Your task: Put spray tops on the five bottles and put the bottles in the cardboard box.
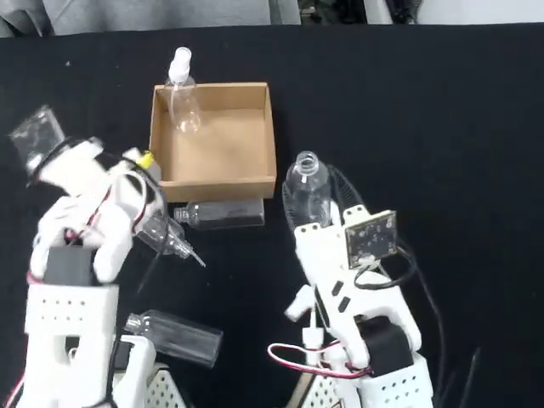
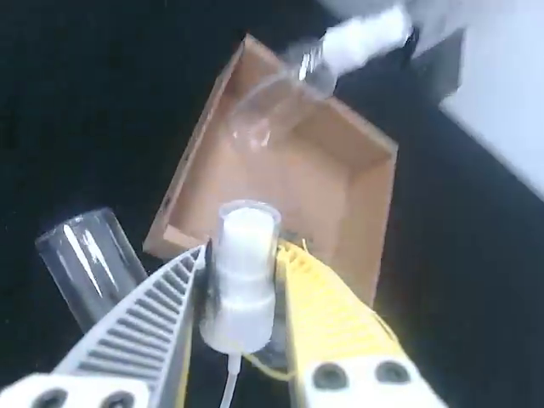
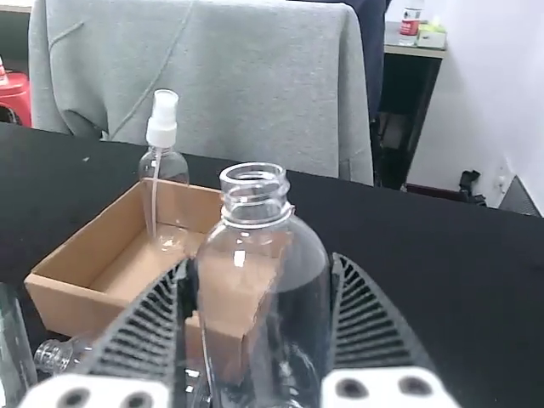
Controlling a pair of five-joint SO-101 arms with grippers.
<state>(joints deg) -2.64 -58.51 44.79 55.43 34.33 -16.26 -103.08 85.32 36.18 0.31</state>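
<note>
In the high view, the cardboard box sits at upper centre on the black table. A capped bottle leans in its upper-left corner, with the spray head above the rim. At the left of the frame, the left gripper pinches a white spray top between its fingers, just off the box's lower-left corner, with the dip tube hanging free. Right of centre, the right gripper has its fingers closed around an upright open bottle near the box's lower-right corner. A lying bottle, uncapped, rests against the box's lower wall. A second lying bottle is at lower left.
</note>
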